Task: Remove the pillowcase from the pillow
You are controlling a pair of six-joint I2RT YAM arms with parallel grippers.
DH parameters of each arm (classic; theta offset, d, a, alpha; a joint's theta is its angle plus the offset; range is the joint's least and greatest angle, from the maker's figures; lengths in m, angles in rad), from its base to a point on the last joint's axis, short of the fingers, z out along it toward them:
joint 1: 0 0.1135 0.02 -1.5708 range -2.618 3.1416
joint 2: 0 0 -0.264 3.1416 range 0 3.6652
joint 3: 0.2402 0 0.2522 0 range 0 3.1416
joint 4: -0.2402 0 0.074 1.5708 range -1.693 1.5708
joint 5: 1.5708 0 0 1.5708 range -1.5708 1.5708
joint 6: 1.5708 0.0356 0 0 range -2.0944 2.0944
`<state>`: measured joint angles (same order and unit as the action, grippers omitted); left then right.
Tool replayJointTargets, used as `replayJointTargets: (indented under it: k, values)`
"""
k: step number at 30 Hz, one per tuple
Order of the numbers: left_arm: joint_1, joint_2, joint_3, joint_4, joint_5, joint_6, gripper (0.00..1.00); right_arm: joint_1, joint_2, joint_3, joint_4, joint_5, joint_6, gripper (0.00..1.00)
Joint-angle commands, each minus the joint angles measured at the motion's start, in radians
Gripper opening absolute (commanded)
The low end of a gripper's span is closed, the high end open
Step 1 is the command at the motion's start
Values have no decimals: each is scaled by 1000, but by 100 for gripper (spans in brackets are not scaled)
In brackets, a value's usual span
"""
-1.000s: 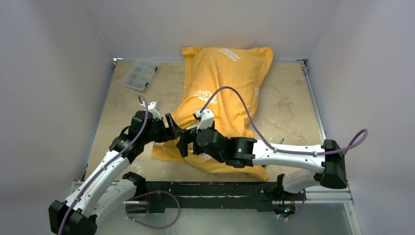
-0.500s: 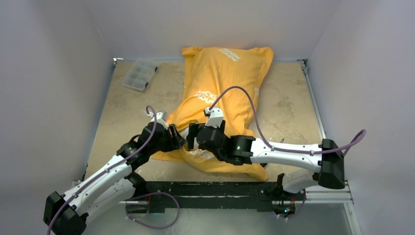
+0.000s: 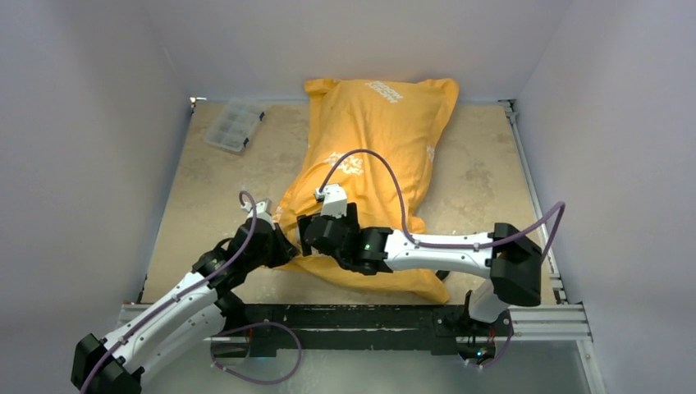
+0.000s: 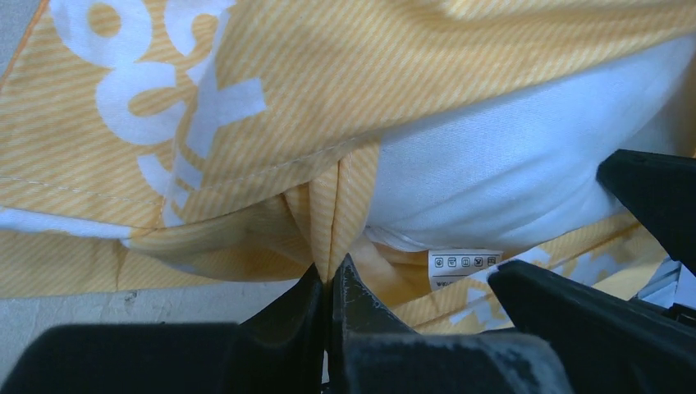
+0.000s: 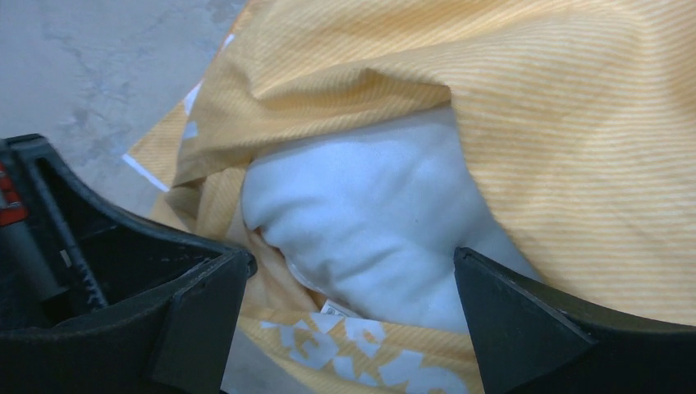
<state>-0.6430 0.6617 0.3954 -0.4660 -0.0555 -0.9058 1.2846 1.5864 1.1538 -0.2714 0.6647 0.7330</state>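
1. Overhead: The orange-yellow pillowcase (image 3: 373,148) lay lengthwise down the middle of the table (image 3: 205,189), with its far end at the back wall and its near end at lower centre of the frame. My left claw (image 3: 283,244) and my right claw (image 3: 305,232) met at the case's lower left corner, close beside each other. A clear plastic box (image 3: 233,125) sat at upper left, well apart from both.
2. Left wrist: My left claw was clenched on a vertical fold of the pillowcase seam at bottom centre. The white pillow (image 4: 525,172) showed through the case's opening at right, with a small care label (image 4: 464,264) just beneath it. Black fingers of my right claw crossed the lower right.
3. Right wrist: My right claw stood wide and released, gripping nothing. Its fingers, at lower left and lower right, flanked the bare bulge of pillow at centre. Orange cloth draped over the pillow above and to the right.
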Motion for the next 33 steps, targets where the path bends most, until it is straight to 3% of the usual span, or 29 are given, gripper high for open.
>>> replayJointTargets:
  k: [1,14,16,17,20,21,26,33]
  values:
    - [-3,25,2,-3,-9,-7,0,-15,71,76,-66,62,30,99]
    - [-4,1,-32,19,-22,-21,0,-89,413,139,-141,139,136,98]
    - [-4,6,-45,31,-28,-22,0,-90,441,147,-161,151,163,90]
    - [-4,8,-53,36,-32,-21,0,-90,441,145,-161,152,164,76]
    - [-3,11,-63,40,-56,-23,0,-90,385,120,-143,148,163,13]
    - [-3,10,-63,40,-65,-23,0,-91,355,109,-135,147,161,0]
    - [-3,5,-47,34,-102,-14,0,-105,142,12,-19,89,74,0]
    - [-3,22,-20,40,-123,2,0,-154,-231,-187,291,-124,-88,0]
